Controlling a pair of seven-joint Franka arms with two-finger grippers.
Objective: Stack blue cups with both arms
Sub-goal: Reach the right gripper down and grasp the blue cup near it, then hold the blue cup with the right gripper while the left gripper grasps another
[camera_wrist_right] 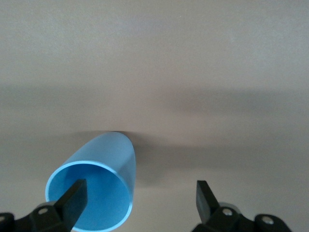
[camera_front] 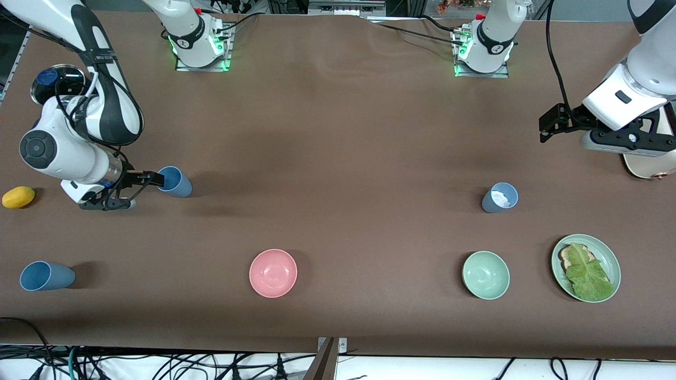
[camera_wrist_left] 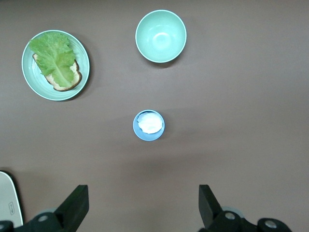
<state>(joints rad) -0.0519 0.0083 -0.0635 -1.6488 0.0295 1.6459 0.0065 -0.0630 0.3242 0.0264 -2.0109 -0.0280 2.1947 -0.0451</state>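
Three blue cups stand on the brown table. One blue cup is at the right arm's end. My right gripper hangs open at its rim, one finger over the mouth and the other outside the wall. Another blue cup stands nearer the front camera at the same end. The remaining blue cup, with something white inside, is toward the left arm's end. My left gripper is open and empty, high over the table near that cup.
A pink bowl, a pale green bowl and a green plate with bread and lettuce sit along the front. A lemon lies beside the right arm. A pale board lies under the left arm.
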